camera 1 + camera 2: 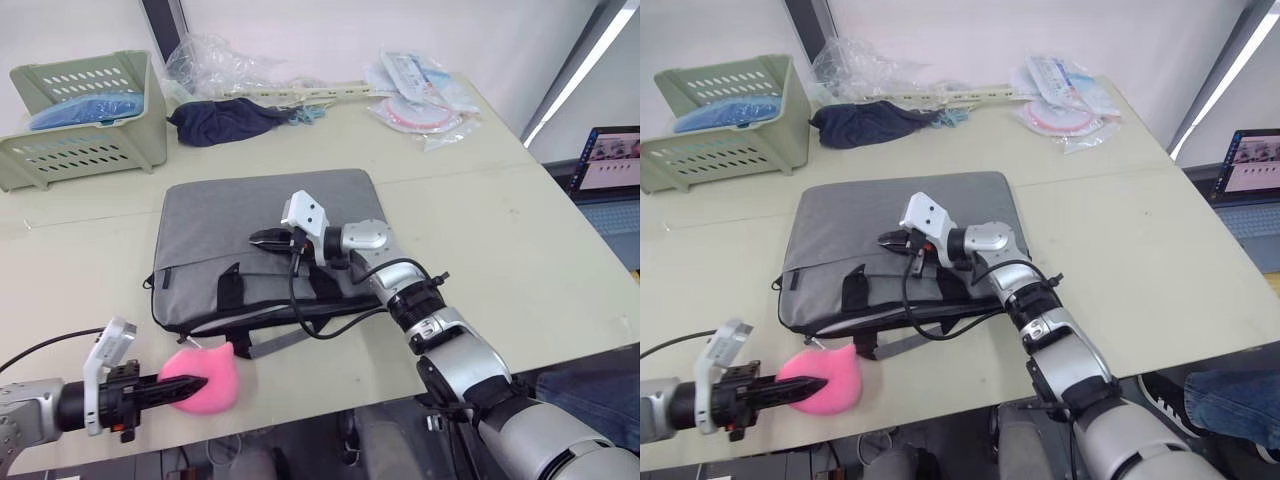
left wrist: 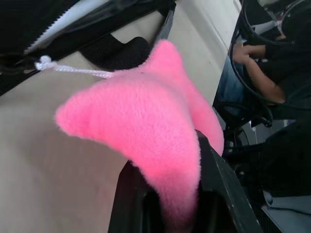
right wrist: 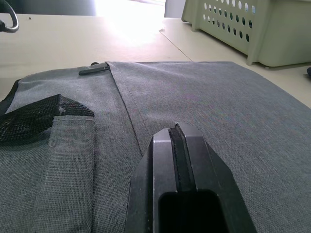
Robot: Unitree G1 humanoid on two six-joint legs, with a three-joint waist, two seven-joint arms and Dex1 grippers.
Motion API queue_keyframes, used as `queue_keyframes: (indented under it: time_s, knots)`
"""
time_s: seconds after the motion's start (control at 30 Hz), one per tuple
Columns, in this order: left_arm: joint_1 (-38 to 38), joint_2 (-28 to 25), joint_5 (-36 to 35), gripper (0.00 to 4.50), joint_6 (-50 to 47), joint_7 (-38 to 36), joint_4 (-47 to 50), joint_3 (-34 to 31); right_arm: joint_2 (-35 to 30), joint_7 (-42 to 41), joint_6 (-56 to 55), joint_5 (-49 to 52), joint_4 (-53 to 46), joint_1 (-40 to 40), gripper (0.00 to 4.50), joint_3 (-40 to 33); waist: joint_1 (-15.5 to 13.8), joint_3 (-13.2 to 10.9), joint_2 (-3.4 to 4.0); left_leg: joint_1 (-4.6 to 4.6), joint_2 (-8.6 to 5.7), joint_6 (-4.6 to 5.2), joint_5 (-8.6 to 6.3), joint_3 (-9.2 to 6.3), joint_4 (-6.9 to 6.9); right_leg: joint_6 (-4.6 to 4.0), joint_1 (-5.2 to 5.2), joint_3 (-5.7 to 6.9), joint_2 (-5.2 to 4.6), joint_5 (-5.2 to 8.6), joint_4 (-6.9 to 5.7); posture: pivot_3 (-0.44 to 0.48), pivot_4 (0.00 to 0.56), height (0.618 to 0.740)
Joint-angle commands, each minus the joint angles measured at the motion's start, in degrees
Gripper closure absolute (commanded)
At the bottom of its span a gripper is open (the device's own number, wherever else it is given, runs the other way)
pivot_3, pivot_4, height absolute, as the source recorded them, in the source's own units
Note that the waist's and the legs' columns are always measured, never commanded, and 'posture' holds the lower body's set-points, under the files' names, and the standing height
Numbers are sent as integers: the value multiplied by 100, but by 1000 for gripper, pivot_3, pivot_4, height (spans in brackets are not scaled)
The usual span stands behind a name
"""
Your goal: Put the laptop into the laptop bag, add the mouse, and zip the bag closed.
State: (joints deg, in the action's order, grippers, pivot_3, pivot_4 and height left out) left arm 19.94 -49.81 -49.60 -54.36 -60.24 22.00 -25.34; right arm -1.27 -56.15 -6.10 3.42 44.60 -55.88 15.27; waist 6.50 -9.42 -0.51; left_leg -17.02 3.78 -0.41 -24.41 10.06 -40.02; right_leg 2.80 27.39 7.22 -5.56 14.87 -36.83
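So laptop bag (image 1: 265, 240) looks packed, zip undone; left gripper (image 1: 195, 384) pinching pink fuzzy lump (image 1: 210, 380); right gripper (image 1: 262, 238) closed, empty.

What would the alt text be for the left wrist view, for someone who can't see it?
The left gripper is shut on a pink fuzzy lump above the beige table. A white cord runs from the lump toward the dark open edge of the laptop bag. A seated person is beyond the table.
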Motion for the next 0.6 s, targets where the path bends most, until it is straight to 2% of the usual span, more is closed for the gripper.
queue_keyframes:
  time_s: [0.03,0.6]
  knots:
    - [-153,242,-271,4133,-54,248,385,208,2,43,258,-301,384,303,4468,200,-4,14,1,1,0,0,0,-1,0,0,-2,0,0,0,1,0,150,740]
    - [-713,1094,-746,4133,-287,1277,1168,1008,52,135,214,-381,458,343,4468,258,-18,75,10,6,5,0,0,-5,-1,0,-12,-11,-12,0,3,0,150,740]
